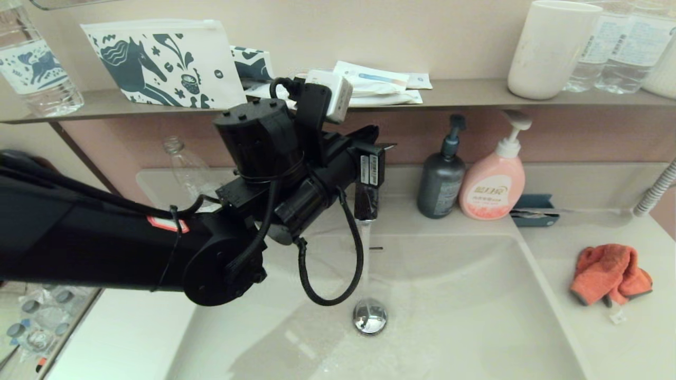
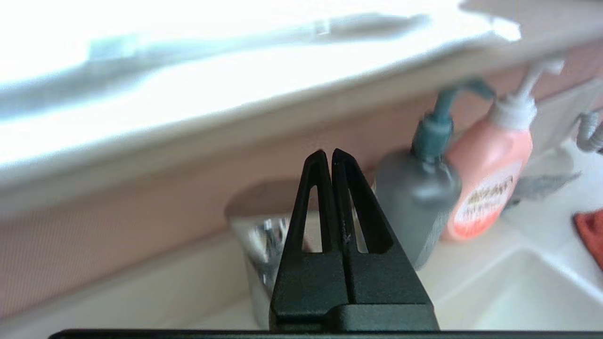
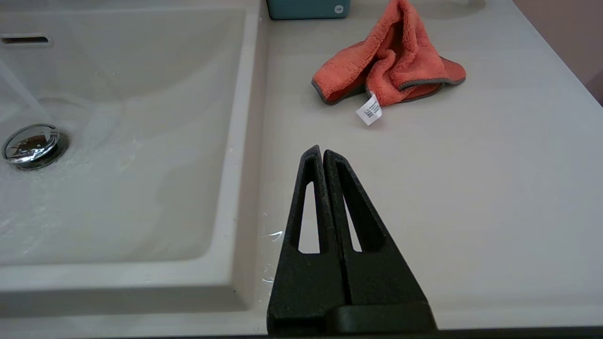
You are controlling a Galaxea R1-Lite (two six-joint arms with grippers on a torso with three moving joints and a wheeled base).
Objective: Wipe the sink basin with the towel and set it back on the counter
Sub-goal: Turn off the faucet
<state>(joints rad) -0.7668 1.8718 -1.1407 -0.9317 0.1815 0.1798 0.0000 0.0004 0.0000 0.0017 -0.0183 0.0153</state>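
The orange-red towel lies crumpled on the counter to the right of the sink basin, its white tag showing. Water runs from the tap in a thin stream down to the chrome drain plug. My left arm reaches across the basin to the tap. Its gripper is shut and empty, just above the chrome tap. My right gripper is shut and empty too. It hovers over the counter, short of the towel and beside the basin's right rim.
A grey pump bottle and a pink one stand behind the basin, with a teal box beside them. The wall shelf holds a white cup, pouches and water bottles. A hose hangs at the far right.
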